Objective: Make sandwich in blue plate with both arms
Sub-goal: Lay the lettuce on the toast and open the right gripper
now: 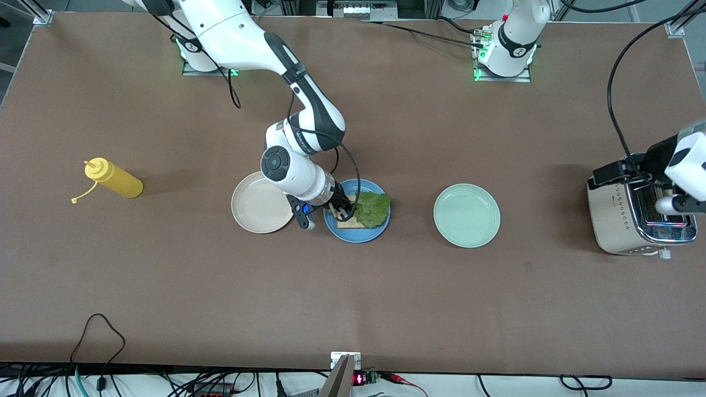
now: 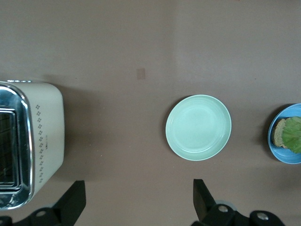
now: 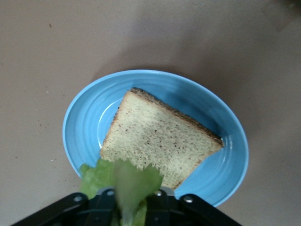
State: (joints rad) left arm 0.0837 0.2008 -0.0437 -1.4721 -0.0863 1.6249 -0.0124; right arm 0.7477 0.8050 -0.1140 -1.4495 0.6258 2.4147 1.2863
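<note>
The blue plate (image 1: 358,235) (image 3: 75,122) lies mid-table between two other plates. On it rests one slice of tan bread (image 1: 345,223) (image 3: 160,136) with a brown crust. A ruffled green lettuce leaf (image 1: 374,208) (image 3: 127,181) lies partly on the bread, and my right gripper (image 1: 345,212) (image 3: 132,203) is low over the plate, shut on the leaf's edge. My left gripper (image 1: 674,205) (image 2: 138,202) hangs open and empty over the toaster (image 1: 618,220) (image 2: 44,136). The left wrist view also catches the blue plate (image 2: 277,147) with its lettuce (image 2: 294,134).
A cream plate (image 1: 259,212) lies beside the blue plate toward the right arm's end. A pale green plate (image 1: 466,215) (image 2: 198,127) lies toward the left arm's end. A yellow squeeze bottle (image 1: 116,179) lies on its side near the right arm's end.
</note>
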